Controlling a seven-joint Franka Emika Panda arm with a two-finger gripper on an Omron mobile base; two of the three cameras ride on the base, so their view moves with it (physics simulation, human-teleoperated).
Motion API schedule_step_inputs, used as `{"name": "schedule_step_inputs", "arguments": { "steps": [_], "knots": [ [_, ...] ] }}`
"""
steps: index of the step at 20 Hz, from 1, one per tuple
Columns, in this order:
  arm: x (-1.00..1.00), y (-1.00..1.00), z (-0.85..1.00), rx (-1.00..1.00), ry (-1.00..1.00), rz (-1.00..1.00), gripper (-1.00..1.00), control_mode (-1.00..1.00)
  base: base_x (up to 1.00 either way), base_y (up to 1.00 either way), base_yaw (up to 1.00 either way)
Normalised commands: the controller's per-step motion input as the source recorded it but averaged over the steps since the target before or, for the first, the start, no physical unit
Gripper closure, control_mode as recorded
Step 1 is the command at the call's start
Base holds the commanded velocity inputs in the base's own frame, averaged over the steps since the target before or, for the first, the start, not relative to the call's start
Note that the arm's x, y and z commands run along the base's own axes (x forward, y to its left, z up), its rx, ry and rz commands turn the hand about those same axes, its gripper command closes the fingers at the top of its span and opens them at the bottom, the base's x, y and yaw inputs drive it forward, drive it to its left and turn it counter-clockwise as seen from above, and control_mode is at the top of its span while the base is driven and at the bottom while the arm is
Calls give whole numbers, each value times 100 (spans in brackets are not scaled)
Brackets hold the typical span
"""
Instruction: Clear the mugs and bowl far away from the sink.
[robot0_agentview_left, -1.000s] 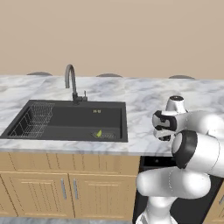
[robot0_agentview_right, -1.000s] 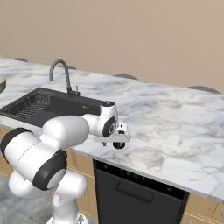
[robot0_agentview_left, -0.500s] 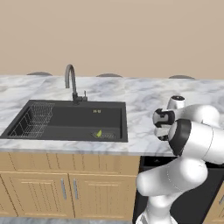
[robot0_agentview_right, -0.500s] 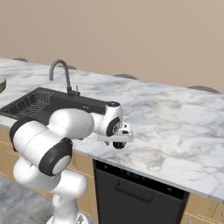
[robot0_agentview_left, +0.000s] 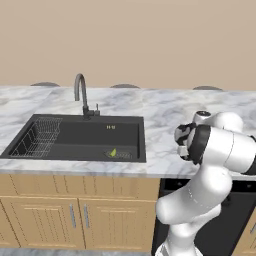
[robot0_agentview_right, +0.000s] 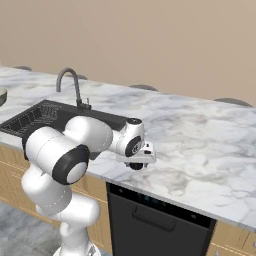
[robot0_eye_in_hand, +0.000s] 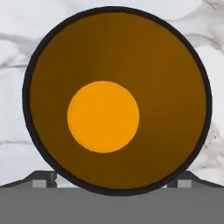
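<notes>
- Marble counter (robot0_agentview_right: 200, 135): white w/ grey veins, smooth, runs across the frame.
- Sink (robot0_agentview_left: 85, 137): dark grey rect. basin, center-left of left base view; wire rack (robot0_agentview_left: 37, 137) at its left end, curved gooseneck faucet (robot0_agentview_left: 80, 92) behind.
- Mug (robot0_eye_in_hand: 103, 100): I'm looking straight down into it. Round, black rim, brown walls, orange bottom.
- Bowl (robot0_agentview_right: 1, 95): pale sliver at left edge of right base view, left of the sink.
- Gripper (robot0_eye_in_hand: 112, 180): spread wide, dark fingertips (robot0_eye_in_hand: 43, 179) either side of the mug's rim, not clamped.

The dark sink (robot0_agentview_left: 80, 139) sits recessed in the marble bench (robot0_agentview_left: 165, 112), a wire rack (robot0_agentview_left: 37, 137) at its left end. A curved faucet (robot0_agentview_left: 81, 95) rises behind the sink; the white arm (robot0_agentview_left: 215, 150) stands to its right.
</notes>
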Motion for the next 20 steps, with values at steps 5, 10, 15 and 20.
{"name": "schedule_step_inputs", "arguments": {
  "steps": [5,10,15,20],
  "knots": [
    [28,-1,-17,0,0,0,-100,-100,0,0,0],
    [4,0,-14,0,0,0,100,-100,0,0,0],
    [0,10,-32,0,0,1,100,-100,0,0,0],
    [0,19,-39,0,0,1,100,-100,0,0,0]
  ]
}}
